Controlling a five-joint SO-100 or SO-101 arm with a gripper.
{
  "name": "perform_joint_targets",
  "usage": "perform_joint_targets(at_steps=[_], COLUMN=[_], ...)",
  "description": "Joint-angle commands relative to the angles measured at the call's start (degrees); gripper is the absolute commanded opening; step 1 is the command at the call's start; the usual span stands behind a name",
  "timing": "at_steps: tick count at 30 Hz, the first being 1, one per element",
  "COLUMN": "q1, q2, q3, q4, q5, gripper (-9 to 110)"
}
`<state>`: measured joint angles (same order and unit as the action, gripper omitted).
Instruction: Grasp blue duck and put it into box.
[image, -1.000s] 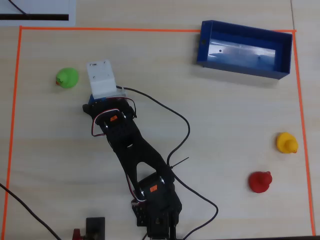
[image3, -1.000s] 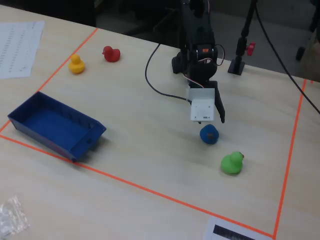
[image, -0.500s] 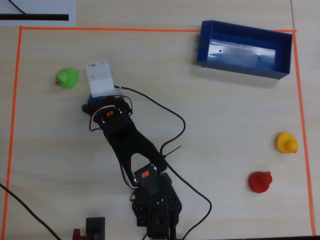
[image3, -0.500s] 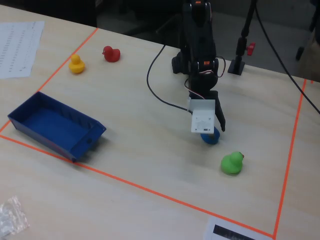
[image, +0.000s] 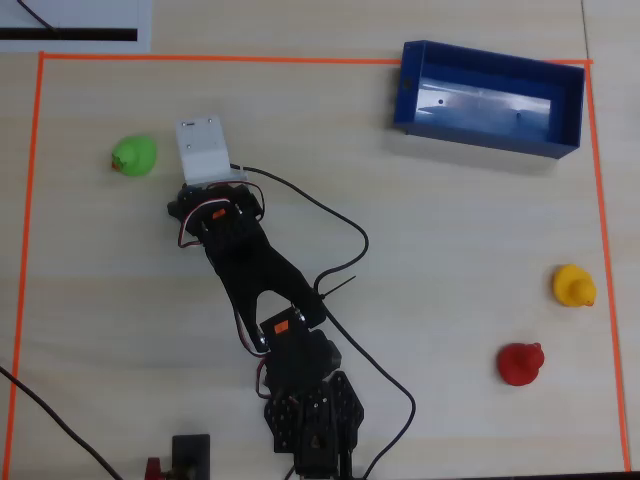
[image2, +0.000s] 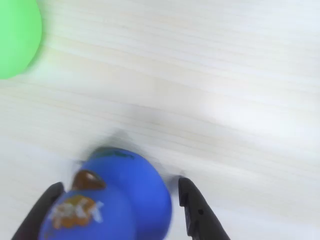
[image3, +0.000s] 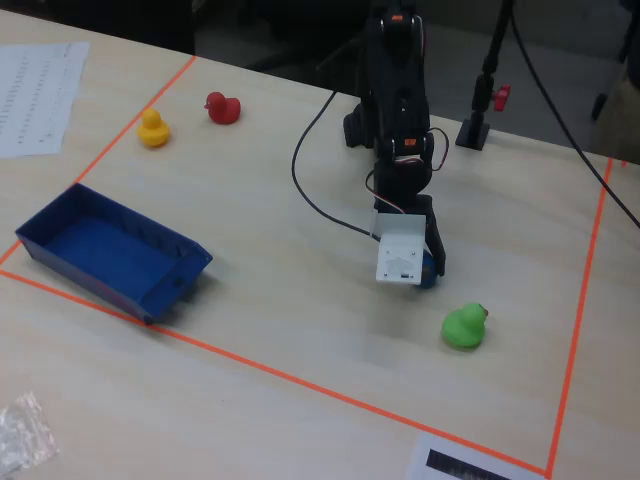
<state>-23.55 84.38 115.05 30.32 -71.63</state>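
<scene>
A pale wooden table (image: 450, 250) is marked with an orange tape border (image: 28, 250). A black robot arm (image: 262, 290) reaches from the bottom edge of the overhead view toward the upper left, with a white camera block (image: 204, 152) at its tip. In the wrist view, the blue duck (image2: 112, 200) sits on the table between the two dark fingers (image2: 197, 210) of the gripper (image2: 117, 210), one at each side of it; the claw is spread about as wide as the duck, with a thin gap visible at the right finger, and it cannot be told whether the left finger touches. In the fixed view only a sliver of the blue duck (image3: 430, 272) shows beside the white block, under the gripper (image3: 425, 268). The green duck (image: 133, 156) lies just left of the arm's tip in the overhead view, near but apart. The box (image: 488, 98), a dark blue open tray with a shiny pale floor, sits in the upper right corner of the overhead view, well apart from the blue duck. A yellow duck (image: 574, 285) and a red duck (image: 521, 363) stand near the right edge, close together. A black cable (image: 345, 225) loops from the arm across the table.
</scene>
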Motion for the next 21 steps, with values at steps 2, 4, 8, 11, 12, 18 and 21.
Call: perform_joint_targets(at_steps=[2,4,8,11,12,18,21], q1=[1.1,1.3,2.7,5.0,6.2,18.3,26.4], q2=[0.0,0.4,2.2,5.6,7.6,13.7,6.3], q3=[-2.5,-2.5,-2.0,-3.0,-4.0,-31.8,-53.4], q4=[-0.5,-0.5,-0.4,-0.2,0.4,19.7,28.7], q5=[-1.7,-1.3,-1.9,-1.9,-1.9,-1.1,-1.9], gripper=[11,0,0,0,0,0,0])
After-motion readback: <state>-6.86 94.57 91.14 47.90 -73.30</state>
